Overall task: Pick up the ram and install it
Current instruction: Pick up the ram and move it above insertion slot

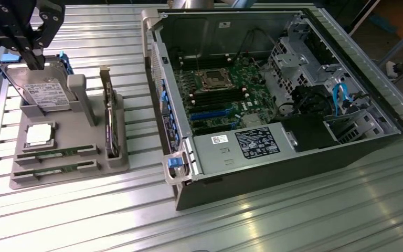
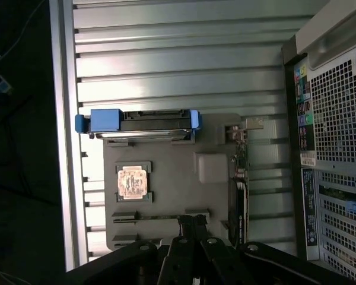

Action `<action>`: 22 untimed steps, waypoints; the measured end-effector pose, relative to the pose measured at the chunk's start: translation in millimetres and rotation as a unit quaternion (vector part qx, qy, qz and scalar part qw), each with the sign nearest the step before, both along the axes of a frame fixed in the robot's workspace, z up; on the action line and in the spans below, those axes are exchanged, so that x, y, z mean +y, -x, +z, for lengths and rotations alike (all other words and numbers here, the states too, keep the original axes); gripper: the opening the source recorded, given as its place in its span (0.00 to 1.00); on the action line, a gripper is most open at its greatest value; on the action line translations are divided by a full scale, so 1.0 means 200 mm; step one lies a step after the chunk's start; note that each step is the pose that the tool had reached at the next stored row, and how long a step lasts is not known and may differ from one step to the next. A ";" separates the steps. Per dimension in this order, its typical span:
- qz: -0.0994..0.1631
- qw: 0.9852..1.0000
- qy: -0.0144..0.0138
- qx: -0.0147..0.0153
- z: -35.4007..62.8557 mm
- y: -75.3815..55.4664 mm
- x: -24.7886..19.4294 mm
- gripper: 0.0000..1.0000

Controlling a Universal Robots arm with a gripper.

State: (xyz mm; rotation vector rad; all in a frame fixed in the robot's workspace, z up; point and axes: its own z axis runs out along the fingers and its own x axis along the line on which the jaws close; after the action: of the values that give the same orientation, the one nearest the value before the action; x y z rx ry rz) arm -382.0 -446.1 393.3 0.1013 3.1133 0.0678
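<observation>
Hovering at about 10 o'clock in the exterior view, your gripper (image 1: pixel 37 64) hangs just above the hard drive in its blue caddy (image 1: pixel 44 92), at the far end of the grey parts holder (image 1: pixel 72 176). Its fingers look pressed together and carry nothing; the wrist view shows the tips (image 2: pixel 193 221) meeting over the holder's near end.

The ram (image 1: pixel 54 153) stands on its long edge in a slot at the holder's near end, roughly 6 o'clock from the gripper, with a second stick (image 1: pixel 56 170) just beside it. The processor chip (image 1: pixel 39 134) sits between the sticks and the drive. Neither stick is touched.

You are at the approach, by my reading: nothing is picked and the memory slots on the motherboard (image 1: pixel 219 97), inside the open computer case (image 1: pixel 341 152) at 3 o'clock, look unfilled.

The pick calls for spread fingers lined across the stick's narrow width, and a descent clear of the dark card standing on edge (image 1: pixel 110 121).
</observation>
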 end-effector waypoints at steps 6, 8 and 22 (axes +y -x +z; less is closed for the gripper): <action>0.010 1.000 0.000 0.000 0.000 0.00 0.000 0.11; 0.013 1.000 0.000 0.000 0.000 0.00 0.000 0.11; 0.048 0.999 0.000 0.000 0.000 0.00 0.000 0.11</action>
State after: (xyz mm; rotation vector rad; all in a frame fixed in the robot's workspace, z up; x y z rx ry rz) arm -381.7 -446.1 393.3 -0.0473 3.1166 0.0697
